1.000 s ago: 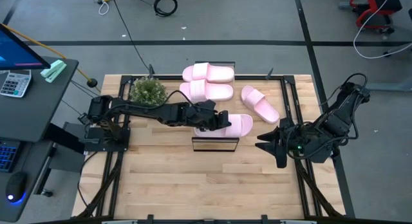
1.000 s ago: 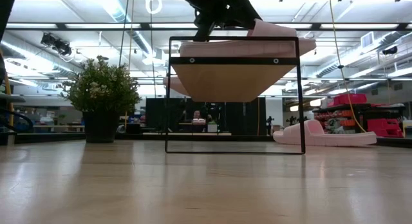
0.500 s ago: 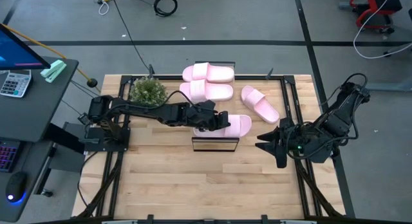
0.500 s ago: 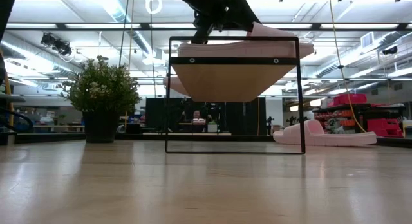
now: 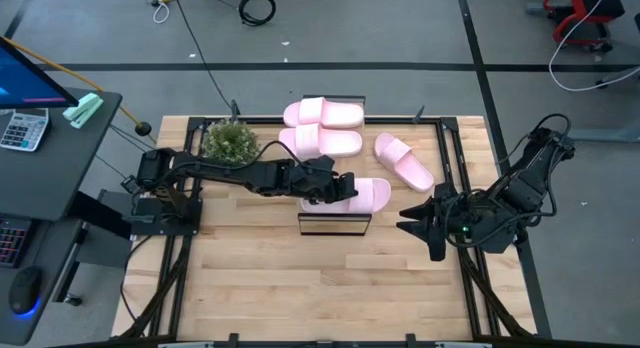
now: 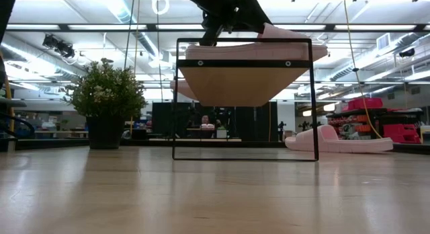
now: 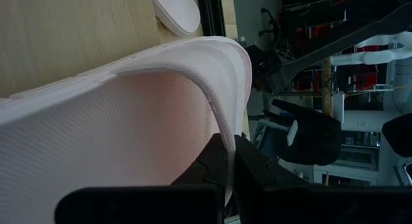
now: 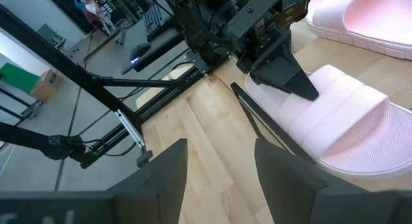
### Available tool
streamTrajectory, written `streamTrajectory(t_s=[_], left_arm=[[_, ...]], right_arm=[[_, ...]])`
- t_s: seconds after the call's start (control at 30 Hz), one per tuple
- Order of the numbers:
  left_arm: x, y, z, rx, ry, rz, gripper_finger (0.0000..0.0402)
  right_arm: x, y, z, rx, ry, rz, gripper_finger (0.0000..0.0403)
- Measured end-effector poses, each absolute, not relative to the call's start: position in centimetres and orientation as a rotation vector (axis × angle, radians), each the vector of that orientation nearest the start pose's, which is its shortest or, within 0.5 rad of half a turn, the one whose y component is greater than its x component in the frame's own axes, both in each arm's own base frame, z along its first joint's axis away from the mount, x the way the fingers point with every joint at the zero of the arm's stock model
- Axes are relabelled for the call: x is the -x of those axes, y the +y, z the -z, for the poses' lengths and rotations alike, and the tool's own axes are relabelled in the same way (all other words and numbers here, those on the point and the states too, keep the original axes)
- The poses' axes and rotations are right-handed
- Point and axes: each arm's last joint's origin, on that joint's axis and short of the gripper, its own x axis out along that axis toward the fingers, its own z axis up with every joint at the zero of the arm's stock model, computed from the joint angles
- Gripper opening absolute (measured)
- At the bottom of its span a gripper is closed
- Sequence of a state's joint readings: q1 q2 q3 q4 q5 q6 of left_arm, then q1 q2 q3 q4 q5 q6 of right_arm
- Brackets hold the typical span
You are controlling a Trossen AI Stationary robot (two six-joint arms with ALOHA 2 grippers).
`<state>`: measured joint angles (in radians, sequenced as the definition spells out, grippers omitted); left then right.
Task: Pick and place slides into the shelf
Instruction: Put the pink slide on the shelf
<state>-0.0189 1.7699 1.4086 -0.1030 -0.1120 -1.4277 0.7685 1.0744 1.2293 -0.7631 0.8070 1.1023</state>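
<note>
While the left gripper (image 5: 338,184) reaches out over the middle of the table, its fingers (image 7: 222,163) are closed on the edge of one pale pink slide (image 5: 365,195), pinching the strap from either side. That held slide lies across the top board of the shelf (image 5: 335,224), its sole resting on the wood directly beneath the fingers and its far end running past the fingertips and overhanging the shelf's end. From table height the held slide (image 6: 259,49) sits flat along the top rail of the black frame (image 6: 246,99), with the dark arm coming down onto it from above. Three other slides lie beyond the fingers: two (image 5: 323,114) (image 5: 320,142) lie side by side on a second shelf just past the left gripper, touching or nearly touching each other, and a third slide (image 5: 403,160) lies on the table, tilted off to one side, apart from them and near the shelf's end. A small potted plant (image 5: 229,140) stands beside the left arm, well behind its fingers. The right gripper (image 5: 413,221) hangs near the table's edge, well clear of the shelf, its fingers (image 8: 167,169) spread apart and holding nothing, pointed towards the held slide.
</note>
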Motion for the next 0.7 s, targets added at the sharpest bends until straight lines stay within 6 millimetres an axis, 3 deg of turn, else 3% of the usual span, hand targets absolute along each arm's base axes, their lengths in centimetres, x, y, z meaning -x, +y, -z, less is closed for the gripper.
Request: streamTrajectory(t_s=[0.7], left_arm=[[-40.9, -0.71, -28.88, 1.37, 0.317, -0.397, 0.0122]], right_arm=[[-15.77, 12.33, -38.26, -0.652, 0.35, 0.259, 0.0187]])
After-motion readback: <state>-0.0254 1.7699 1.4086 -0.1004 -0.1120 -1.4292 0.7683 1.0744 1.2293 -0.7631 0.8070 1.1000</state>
